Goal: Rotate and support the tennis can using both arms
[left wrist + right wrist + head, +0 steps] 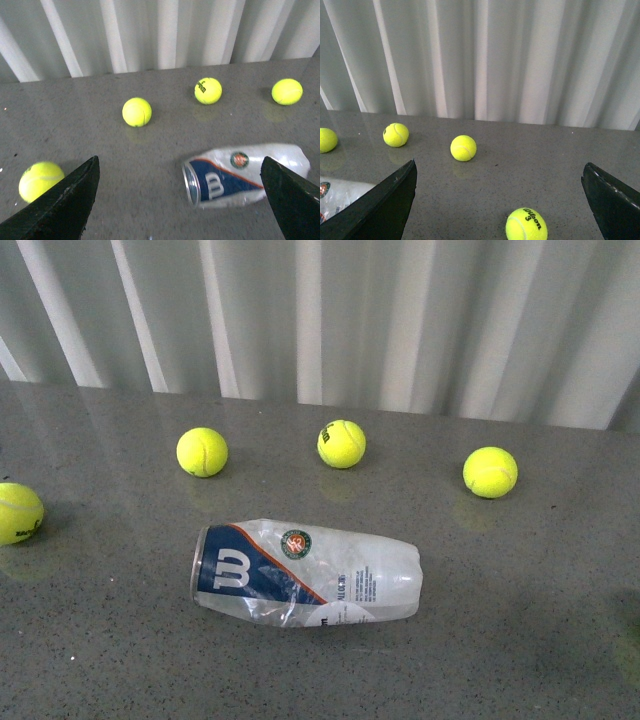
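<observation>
The tennis can (305,573) lies on its side in the middle of the grey table, its metal rim to the left and its clear, dented body to the right. Neither arm shows in the front view. In the left wrist view the can (240,172) lies ahead, partly behind one black finger (290,197); my left gripper (180,200) is open and holds nothing. My right gripper (500,200) is open too, over bare table, and only part of the can shows beside one of its fingers (380,210).
Three yellow tennis balls (202,452) (341,444) (490,472) lie in a row behind the can, and another ball (18,512) at the left edge. A ball marked 3 (526,225) lies between the right fingers. White curtain (320,310) backs the grey table (500,640).
</observation>
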Available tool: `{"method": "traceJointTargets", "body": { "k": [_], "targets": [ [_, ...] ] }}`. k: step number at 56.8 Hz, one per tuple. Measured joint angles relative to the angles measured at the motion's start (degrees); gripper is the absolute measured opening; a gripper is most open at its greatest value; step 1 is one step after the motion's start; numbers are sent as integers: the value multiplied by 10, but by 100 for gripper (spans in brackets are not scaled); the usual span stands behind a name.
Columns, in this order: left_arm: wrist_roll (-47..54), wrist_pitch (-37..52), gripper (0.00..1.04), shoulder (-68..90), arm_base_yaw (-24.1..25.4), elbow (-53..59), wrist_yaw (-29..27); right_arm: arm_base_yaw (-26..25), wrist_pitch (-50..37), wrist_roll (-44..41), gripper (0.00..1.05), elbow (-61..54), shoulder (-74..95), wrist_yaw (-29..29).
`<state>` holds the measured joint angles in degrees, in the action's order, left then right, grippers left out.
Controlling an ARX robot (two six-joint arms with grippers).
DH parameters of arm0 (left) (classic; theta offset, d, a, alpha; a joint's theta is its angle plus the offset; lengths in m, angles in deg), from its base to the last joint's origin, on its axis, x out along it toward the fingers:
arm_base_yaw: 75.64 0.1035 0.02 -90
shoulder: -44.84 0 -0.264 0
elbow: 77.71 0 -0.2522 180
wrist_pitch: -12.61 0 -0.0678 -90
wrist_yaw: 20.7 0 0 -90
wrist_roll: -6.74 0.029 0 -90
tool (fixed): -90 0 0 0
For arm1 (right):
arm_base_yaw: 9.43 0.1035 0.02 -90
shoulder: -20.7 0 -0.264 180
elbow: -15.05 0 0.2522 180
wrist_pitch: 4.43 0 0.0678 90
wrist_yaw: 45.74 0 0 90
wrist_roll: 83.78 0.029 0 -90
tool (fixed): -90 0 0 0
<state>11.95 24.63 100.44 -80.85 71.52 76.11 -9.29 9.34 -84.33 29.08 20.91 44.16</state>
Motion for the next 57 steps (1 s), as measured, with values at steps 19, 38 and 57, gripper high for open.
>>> {"method": "traceJointTargets", "body": {
  "k": [19, 38, 57],
  "targets": [
    [15, -31, 98, 485, 36, -259, 40, 0, 0, 0, 98, 0, 0, 0],
    [-58, -36, 98, 557, 63, -304, 104, 0, 0, 0, 98, 0, 0, 0],
    [-181, 30, 98, 603, 37, -295, 186, 0, 0, 0, 98, 0, 0, 0]
  ]
}}
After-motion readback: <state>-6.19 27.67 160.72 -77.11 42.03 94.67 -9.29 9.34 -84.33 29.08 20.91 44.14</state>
